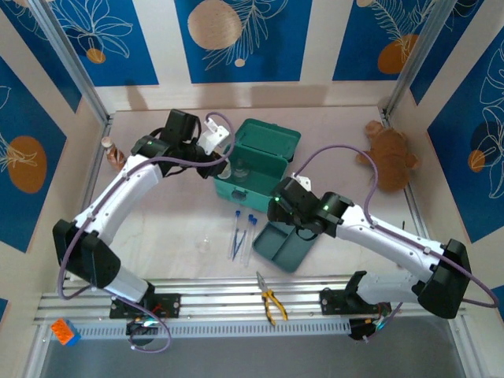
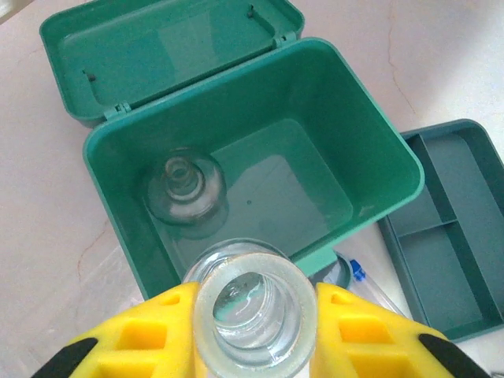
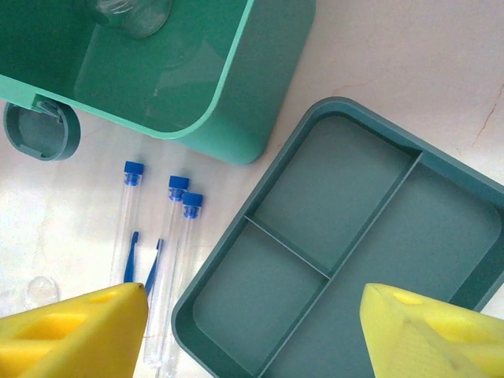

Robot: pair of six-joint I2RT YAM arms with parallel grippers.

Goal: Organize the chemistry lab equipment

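Bench [image 1: 157, 228]: pale, arms bolted at its near edge. L arm [image 1: 126, 189] reaches to far-ctr, R arm [image 1: 378, 232] bends in toward ctr.

Green box [image 1: 244, 179], ×1, far-ctr of bench, lid thrown back. It's open so glassware can go straight down into it. Tray insert [image 1: 285, 244], ×1, lies on the bench just near-R of the box. It has 3 compartments, all bare, and was prob. lifted out to free the deep well.

Plush toy [image 1: 390, 157], ×1, far-R corner. Pliers [image 1: 272, 303], ×1, at near edge betw. the arm bases. Neither is lab kit, and both lie well apart from the work.

Flasks, ×3 counted:
- Held flask [image 2: 253, 311]: L jaws clamped either side of it, upright, mouth up, over the box rim on the arm's side. Gripped upright prob. so it lands on its base. Step in hand looks like lowering it in.
- Boxed flask [image 2: 185, 185]: upright on the box floor, toward one corner, w/ room beside it.
- Loose flask [image 1: 205, 244]: tiny, clear, on open bench L of the tubes. Hard to make out.

Test tubes [image 3: 175, 236], ×3, blue caps, lie side by side on bench betw. box and near edge, just L of tray insert, caps toward the box.

R jaws stand apart, nothing in them, over the tray insert w/ tubes just to their L. Prob. staged for the tubes.
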